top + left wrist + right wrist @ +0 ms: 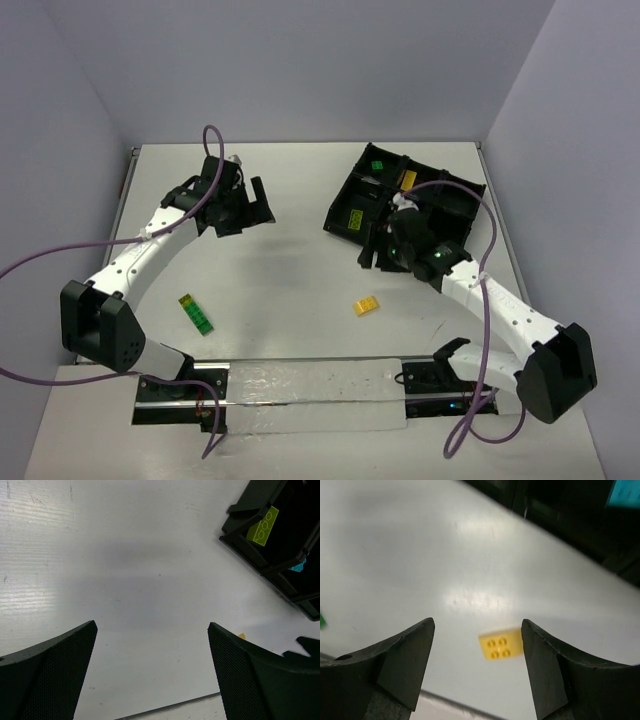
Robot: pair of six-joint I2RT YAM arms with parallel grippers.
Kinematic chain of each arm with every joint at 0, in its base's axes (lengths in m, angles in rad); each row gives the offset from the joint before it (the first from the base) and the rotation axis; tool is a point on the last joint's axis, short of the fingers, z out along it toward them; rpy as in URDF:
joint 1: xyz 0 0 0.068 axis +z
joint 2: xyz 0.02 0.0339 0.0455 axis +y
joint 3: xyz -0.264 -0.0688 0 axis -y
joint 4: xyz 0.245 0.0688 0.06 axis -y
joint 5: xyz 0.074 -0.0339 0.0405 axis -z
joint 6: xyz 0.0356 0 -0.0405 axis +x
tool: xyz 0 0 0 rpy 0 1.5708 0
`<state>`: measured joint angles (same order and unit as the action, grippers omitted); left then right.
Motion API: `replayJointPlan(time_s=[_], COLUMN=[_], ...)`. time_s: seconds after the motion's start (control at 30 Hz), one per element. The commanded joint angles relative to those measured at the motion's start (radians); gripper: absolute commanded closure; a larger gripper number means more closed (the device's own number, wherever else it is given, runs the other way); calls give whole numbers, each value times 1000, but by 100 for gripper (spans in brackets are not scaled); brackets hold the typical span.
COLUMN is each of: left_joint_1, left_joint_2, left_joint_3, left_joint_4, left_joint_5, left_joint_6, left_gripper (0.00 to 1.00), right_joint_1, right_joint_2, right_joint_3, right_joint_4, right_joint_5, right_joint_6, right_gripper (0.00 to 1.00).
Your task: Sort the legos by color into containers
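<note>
far right on the table (pixel 300 170), the tray (pixel 338 205). holding one brick (pixel 354 218) in its left compartment, a second brick (pixel 378 163) in the far corner, a third brick (pixel 408 179) just right of that. before the tray, a loose brick (pixel 366 306); well apart to its left, a brick stack (pixel 197 313).

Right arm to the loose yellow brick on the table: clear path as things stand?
Probably yes. The small yellow studded plastic brick lies alone on the white table, in plain sight below the right pincer, jaws open. Nothing shows between pincer and brick.
</note>
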<state>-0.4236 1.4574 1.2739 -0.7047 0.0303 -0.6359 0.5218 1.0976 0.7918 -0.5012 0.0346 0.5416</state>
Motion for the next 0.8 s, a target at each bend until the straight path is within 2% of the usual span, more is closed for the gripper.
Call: replayJointPlan(time_s=[0.0, 0.13, 0.33, 0.57, 0.77], left_joint_1=[5, 5, 5, 5, 4], left_joint_2=[-25, -32, -30, -36, -40], left_joint_3=[-10, -15, -10, -13, -21], left_joint_4=[34, 27, 25, 19, 21], left_joint_5=[5, 9, 11, 12, 13], left_joint_6=[-10, -10, -4, -2, 1], left_gripper=[1, 1, 1, 1, 1], right_joint_1=[102, 157, 180, 209, 213], right_joint_2=[-98, -173, -198, -72, 91], right_joint_3=[-102, -192, -289, -299, -235], right_joint_4=[-100, -134, -62, 69, 111], right_joint_5=[48, 13, -90, -132, -40], right_joint_6=[90, 185, 261, 261, 217], right_gripper=[22, 17, 15, 15, 14])
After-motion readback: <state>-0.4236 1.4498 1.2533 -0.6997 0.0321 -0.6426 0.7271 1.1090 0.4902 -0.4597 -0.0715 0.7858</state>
